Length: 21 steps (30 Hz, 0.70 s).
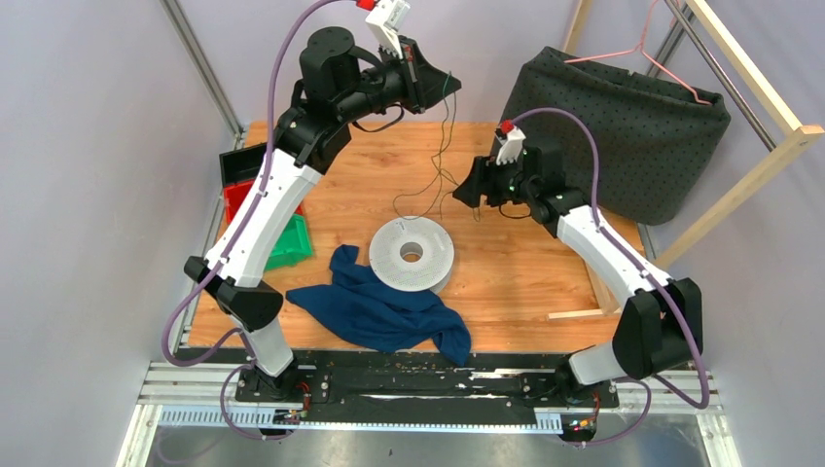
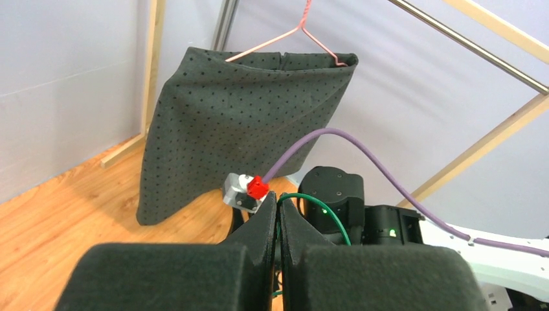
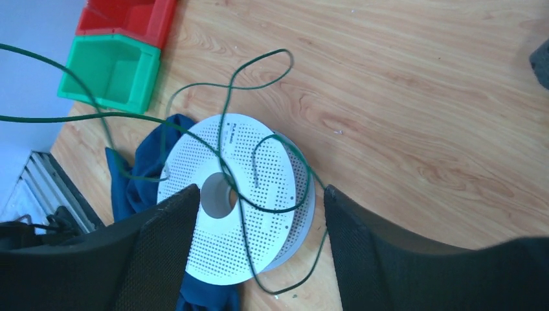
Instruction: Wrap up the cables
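The thin dark green wire point(image 1: 448, 122) hangs from my raised left gripper point(image 1: 434, 82) down to loose loops above the table by the white perforated spool point(image 1: 412, 253). In the left wrist view the left gripper point(image 2: 279, 217) is shut on the wire point(image 2: 324, 218), which arcs out from between the pads. My right gripper point(image 1: 467, 192) hovers open just right of the hanging wire, above the table. In the right wrist view the right gripper point(image 3: 260, 189) stands wide open over the spool point(image 3: 285, 220). Wire point(image 3: 65, 118) loops cross the spool's face and run off to the left.
A blue cloth point(image 1: 379, 309) lies under and in front of the spool. A red bin point(image 1: 243, 185) and a green bin point(image 1: 292, 243) sit at the left edge. A dark dotted cloth on a pink hanger point(image 1: 623, 126) hangs from a wooden frame at the back right.
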Motion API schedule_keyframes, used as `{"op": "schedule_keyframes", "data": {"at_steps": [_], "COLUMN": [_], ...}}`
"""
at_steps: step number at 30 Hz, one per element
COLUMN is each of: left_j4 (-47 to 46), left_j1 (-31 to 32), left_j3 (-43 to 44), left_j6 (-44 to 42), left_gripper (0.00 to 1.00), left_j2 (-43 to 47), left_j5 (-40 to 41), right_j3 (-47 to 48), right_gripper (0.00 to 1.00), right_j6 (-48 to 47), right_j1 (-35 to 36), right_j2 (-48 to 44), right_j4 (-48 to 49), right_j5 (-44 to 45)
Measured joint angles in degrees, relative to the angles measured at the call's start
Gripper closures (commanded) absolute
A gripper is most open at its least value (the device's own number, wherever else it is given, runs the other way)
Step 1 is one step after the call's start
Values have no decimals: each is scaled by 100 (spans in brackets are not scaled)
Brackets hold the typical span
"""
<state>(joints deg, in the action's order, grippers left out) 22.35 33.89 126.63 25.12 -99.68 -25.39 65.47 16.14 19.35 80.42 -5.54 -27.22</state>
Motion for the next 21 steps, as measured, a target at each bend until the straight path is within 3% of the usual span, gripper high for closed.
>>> {"op": "schedule_keyframes", "data": {"at_steps": [4, 5, 12, 16, 18, 21], "left_j4": [2, 7, 411, 525, 525, 529], "left_j1": [0, 0, -131, -918, -1440, -1939], "left_j3": [0, 0, 0, -328, -610, -994], "left_j6": [-4, -9, -468, -503, -450, -380], "left_gripper": [100, 100, 100, 100, 100, 100], "left_j2": [0, 0, 109, 402, 562, 686], "left_j5": [-9, -2, 487, 782, 975, 1298], "right_j3": [0, 4, 146, 485, 782, 1493], "right_gripper": [92, 98, 99, 99, 94, 75], "right_j6": [149, 170, 133, -186, -372, -656], "right_j1": [0, 0, -9, -131, -232, -363], "right_j2": [210, 262, 291, 37, -138, -455], "right_j4": [-2, -22, -758, -1471, -1823, -2306], "right_j5": [-133, -133, 284, 802, 1012, 1290]}}
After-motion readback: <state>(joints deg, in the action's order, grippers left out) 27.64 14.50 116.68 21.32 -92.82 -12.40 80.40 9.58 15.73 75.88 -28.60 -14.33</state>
